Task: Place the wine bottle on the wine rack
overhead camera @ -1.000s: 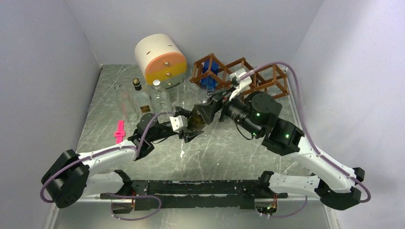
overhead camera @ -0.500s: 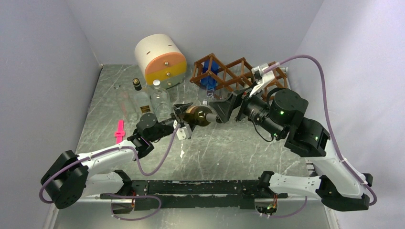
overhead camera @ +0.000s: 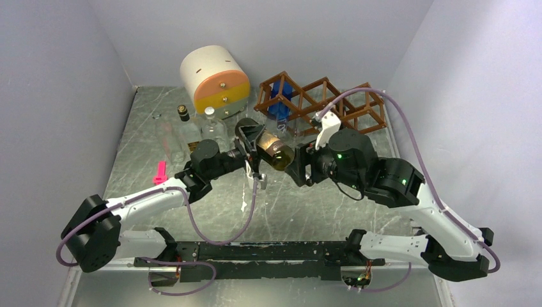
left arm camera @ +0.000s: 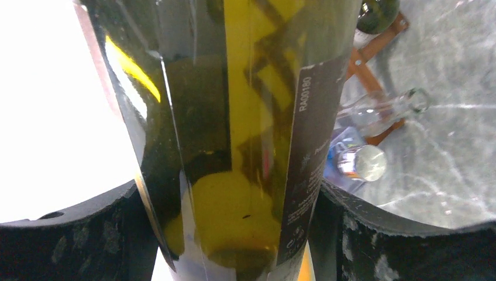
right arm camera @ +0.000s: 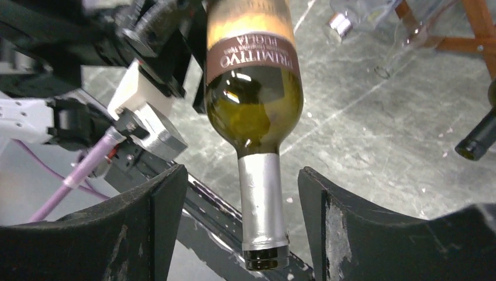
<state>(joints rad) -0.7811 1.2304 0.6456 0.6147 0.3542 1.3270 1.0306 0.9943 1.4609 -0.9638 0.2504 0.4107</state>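
Left tool (overhead camera: pixel 252 142) has closed on the glossy green-glass wine bottle (overhead camera: pixel 275 152)

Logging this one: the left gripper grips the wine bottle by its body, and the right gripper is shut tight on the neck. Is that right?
Not quite. The right gripper is open: in the right wrist view its fingers stand clear on both sides of the neck of the wine bottle. The left gripper does grip the body.

wine bottle (overhead camera: pixel 273 149) taken over by left claw (overhead camera: pixel 252 137), right claw (right arm camera: pixel 243 193) released its neck
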